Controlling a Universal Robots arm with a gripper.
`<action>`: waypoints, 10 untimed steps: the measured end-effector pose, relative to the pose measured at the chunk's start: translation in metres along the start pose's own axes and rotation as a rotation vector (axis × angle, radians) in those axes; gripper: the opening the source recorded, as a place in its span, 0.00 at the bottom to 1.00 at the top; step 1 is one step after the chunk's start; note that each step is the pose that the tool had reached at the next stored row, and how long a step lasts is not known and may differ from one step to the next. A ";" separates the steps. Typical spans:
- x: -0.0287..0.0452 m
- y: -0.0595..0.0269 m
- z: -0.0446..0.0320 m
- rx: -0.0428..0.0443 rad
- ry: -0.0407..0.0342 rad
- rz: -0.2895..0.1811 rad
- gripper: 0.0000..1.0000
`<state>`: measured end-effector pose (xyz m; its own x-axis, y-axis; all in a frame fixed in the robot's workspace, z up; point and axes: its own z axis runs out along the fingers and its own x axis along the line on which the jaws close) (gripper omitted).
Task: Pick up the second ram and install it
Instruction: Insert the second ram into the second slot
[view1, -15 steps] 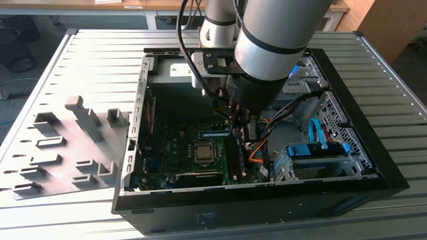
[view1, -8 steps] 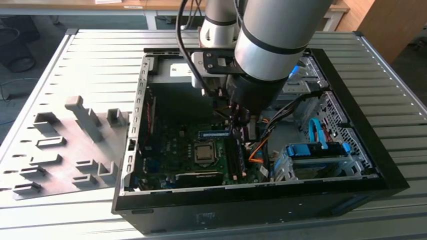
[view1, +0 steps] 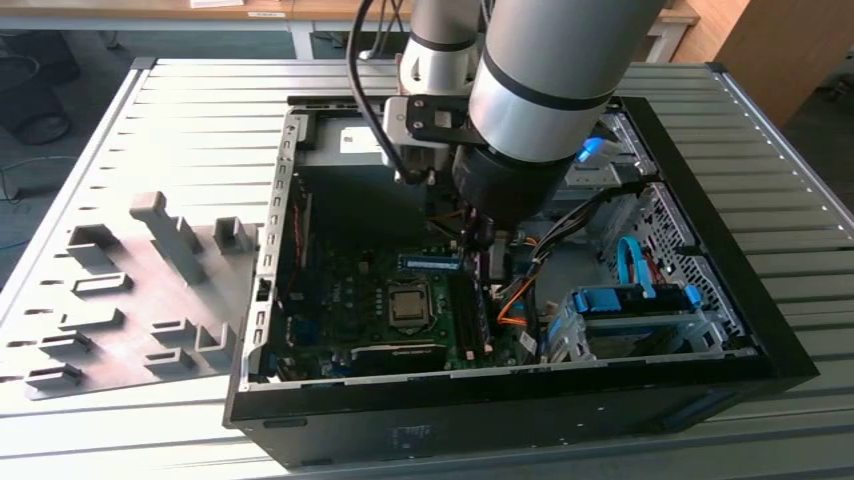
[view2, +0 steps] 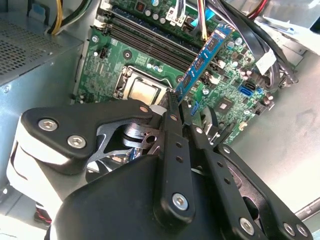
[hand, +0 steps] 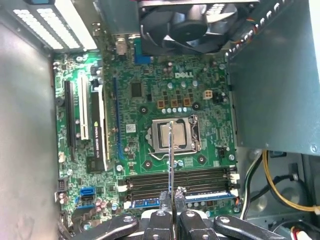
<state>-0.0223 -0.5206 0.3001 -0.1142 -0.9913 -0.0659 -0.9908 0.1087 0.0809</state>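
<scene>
The exterior view shows the whole scene. The big grey arm (view1: 534, 100) reaches down into an open black computer box (view1: 400, 425). The box sits on a ribbed metal table (view1: 200, 130). A grey tray with upright blocks (view1: 120, 310) lies on the exterior view's left. The arm hides most of the gripper in that view.

Both wrist views look inside the box. They show the green board (hand: 200, 90) and the square silver chip (hand: 172, 136) in its middle. The first wrist view also shows a round black fan (hand: 185, 20) and the long dark slots (hand: 200, 179).

In the second wrist view, the gripper (view2: 179, 102) has its two black fingers (view2: 172, 135) squeezed almost together. They pinch one end of the memory stick (view2: 205, 57) between them. The stick is blue with dark chips. It pokes out slanted over the board, near the slots (view2: 150, 37).

In the first wrist view, the gripper (hand: 172, 197) holds the same stick (hand: 171, 160) edge-on, so it looks like a thin line.

The fingers cover the held end of the stick. I cannot tell if the far end touches anything. A blue strip (hand: 207, 196) sits by the nearest slot, but it is hard to make out.
</scene>
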 end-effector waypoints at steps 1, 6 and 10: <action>0.0000 0.0000 0.0000 0.0004 -0.0005 0.006 0.14; 0.0000 0.0000 0.0000 0.0021 -0.0026 0.031 0.14; 0.0000 0.0000 0.0000 0.0035 -0.0043 0.053 0.14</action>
<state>-0.0223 -0.5207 0.3000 -0.1668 -0.9838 -0.0659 -0.9836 0.1613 0.0809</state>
